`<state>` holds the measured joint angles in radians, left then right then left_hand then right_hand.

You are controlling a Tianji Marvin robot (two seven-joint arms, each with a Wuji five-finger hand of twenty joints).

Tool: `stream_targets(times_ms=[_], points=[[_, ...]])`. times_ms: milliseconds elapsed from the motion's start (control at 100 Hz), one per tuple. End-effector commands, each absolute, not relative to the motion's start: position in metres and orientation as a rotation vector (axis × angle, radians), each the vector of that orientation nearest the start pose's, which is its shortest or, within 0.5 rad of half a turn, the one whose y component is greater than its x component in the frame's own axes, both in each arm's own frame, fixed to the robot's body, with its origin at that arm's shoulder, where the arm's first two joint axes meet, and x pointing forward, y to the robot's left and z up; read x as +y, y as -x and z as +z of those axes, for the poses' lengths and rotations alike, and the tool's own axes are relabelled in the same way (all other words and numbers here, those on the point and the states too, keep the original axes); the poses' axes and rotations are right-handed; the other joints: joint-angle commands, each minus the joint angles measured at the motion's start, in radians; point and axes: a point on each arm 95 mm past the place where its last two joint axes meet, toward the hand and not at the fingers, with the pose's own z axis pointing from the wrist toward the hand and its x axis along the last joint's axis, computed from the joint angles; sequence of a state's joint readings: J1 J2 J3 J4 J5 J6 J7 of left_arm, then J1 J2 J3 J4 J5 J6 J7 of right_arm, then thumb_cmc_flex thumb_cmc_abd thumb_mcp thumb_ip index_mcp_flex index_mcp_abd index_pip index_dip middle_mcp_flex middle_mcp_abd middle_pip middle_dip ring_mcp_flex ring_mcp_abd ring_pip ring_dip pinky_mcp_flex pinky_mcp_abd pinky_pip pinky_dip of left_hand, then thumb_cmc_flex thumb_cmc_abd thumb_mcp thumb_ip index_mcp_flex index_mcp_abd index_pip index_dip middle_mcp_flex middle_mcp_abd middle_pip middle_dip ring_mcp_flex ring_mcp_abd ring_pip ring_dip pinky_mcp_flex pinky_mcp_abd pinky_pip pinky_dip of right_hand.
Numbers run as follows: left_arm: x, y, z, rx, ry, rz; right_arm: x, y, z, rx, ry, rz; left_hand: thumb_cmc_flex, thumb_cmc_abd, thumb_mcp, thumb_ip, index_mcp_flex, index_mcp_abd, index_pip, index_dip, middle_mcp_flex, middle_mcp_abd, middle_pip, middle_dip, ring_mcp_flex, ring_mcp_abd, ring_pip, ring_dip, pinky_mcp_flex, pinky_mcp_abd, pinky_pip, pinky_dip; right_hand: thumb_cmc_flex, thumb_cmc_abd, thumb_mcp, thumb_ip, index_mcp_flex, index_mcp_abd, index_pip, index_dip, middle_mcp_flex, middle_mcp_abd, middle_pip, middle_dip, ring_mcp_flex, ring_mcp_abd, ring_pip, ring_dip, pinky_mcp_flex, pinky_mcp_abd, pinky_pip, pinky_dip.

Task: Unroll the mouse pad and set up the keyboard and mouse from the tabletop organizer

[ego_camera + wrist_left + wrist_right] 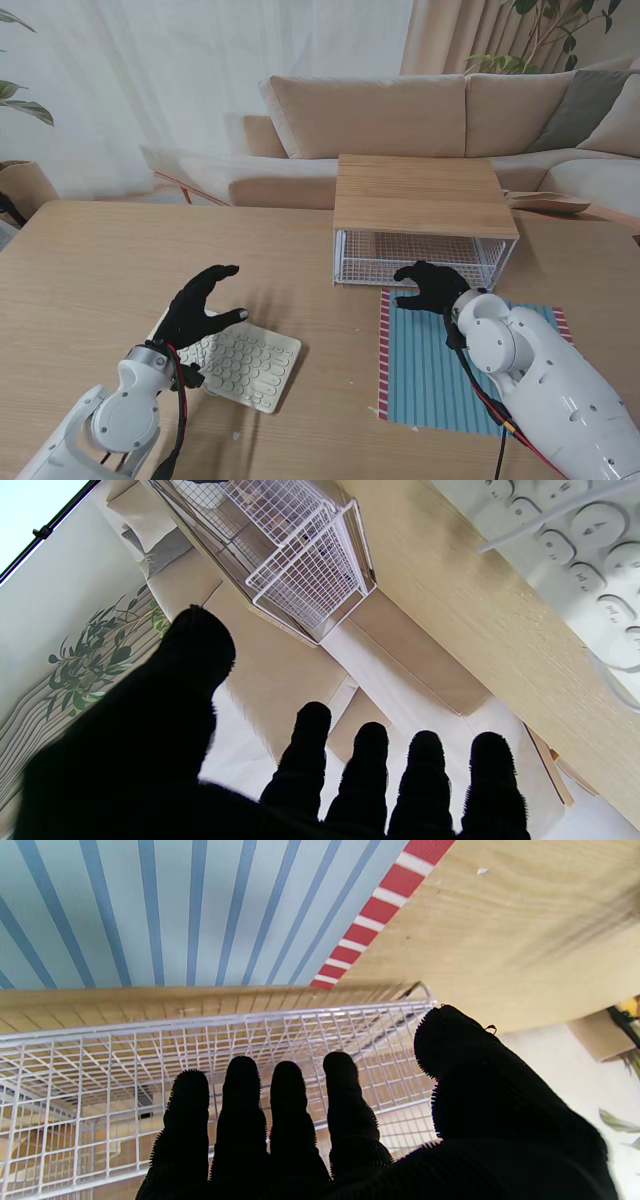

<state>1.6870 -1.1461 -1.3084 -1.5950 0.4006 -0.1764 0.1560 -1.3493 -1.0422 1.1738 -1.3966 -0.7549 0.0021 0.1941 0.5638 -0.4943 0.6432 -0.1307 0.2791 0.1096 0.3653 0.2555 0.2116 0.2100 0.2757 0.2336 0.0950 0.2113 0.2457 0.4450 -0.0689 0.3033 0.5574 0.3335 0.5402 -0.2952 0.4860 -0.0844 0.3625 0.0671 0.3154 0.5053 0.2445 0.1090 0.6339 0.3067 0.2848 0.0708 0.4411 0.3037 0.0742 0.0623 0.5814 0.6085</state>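
Striped flat mouse pad [450,365], white-wire organizer [420,255]

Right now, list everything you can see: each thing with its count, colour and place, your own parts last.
keyboard: one, white with round keys, on the table at the left, nearer to me, set at an angle.
mouse pad: one, light blue with darker stripes and red-and-white edges, unrolled flat on the right, in front of the organizer.
organizer: one, wooden top over a white wire basket, at the middle right, farther from me.
table: one, light wood, under all of it.
sofa: one, beige, behind the table.
plants: two, green, at the far left and far right edges.
left hand: one, black glove, open, above the keyboard's left end.
right hand: one, black glove, open, at the organizer's wire front.
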Motion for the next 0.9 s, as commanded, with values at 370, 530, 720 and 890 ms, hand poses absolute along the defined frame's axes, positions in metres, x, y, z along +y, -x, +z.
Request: stream_targets(times_ms=[370, 530, 720, 890], points=[[0.016, -0.375, -0.339, 0.972, 1.717, -1.979, -0.039, -0.457, -0.326, 1.521, -1.514, 1.432, -0.024, 0.016, 0.008, 0.039, -0.005, -0.018, 0.013, 0.0, -0.012, -0.039, 0.012, 0.012, -0.022, -0.028, -0.018, -0.014, -0.01, 0.002, -0.021, 0.016, -0.025, 0.027, 0.025, 0.038, -0.063, -0.056, -0.007, -0.048, -0.063, -0.034, -0.115, -0.04, -0.075, -0.017, -0.076, -0.042, -0.006, 0.005, -0.127, 0.022], [0.016, -0.375, -0.339, 0.968, 1.716, -1.99, -0.033, -0.438, -0.323, 1.499, -1.529, 1.505, -0.024, 0.018, 0.006, 0.039, -0.008, -0.018, 0.011, -0.001, -0.012, -0.039, 0.011, 0.012, -0.022, -0.029, -0.018, -0.015, -0.009, 0.0, -0.02, 0.017, -0.025, 0.026, 0.024, 0.036, -0.053, -0.049, 0.014, -0.052, -0.067, -0.019, -0.06, -0.016, -0.058, 0.016, -0.052, -0.03, 0.014, 0.024, -0.128, 0.061], [0.014, -0.373, -0.337, 0.954, 1.717, -2.01, -0.026, -0.407, -0.319, 1.47, -1.515, 1.594, -0.026, 0.025, 0.002, 0.039, -0.01, -0.02, 0.011, -0.001, -0.012, -0.038, 0.01, 0.011, -0.021, -0.031, -0.017, -0.015, -0.009, 0.001, -0.016, 0.02, -0.033, 0.033, 0.016, 0.035, -0.053, -0.044, 0.013, -0.056, -0.046, -0.015, -0.057, -0.017, -0.04, 0.025, -0.045, -0.028, 0.031, 0.04, -0.126, 0.075], [0.011, -0.37, -0.337, 0.944, 1.727, -2.031, -0.015, -0.389, -0.311, 1.337, -1.5, 1.784, -0.028, 0.032, -0.005, 0.039, -0.014, -0.017, 0.01, -0.001, -0.012, -0.038, 0.008, 0.01, -0.02, -0.029, -0.016, -0.015, -0.008, 0.0, -0.011, 0.022, -0.047, 0.039, 0.004, 0.032, -0.061, -0.045, 0.005, -0.064, -0.037, -0.014, -0.068, -0.023, -0.024, 0.016, -0.051, -0.031, 0.039, 0.037, -0.136, 0.076]])
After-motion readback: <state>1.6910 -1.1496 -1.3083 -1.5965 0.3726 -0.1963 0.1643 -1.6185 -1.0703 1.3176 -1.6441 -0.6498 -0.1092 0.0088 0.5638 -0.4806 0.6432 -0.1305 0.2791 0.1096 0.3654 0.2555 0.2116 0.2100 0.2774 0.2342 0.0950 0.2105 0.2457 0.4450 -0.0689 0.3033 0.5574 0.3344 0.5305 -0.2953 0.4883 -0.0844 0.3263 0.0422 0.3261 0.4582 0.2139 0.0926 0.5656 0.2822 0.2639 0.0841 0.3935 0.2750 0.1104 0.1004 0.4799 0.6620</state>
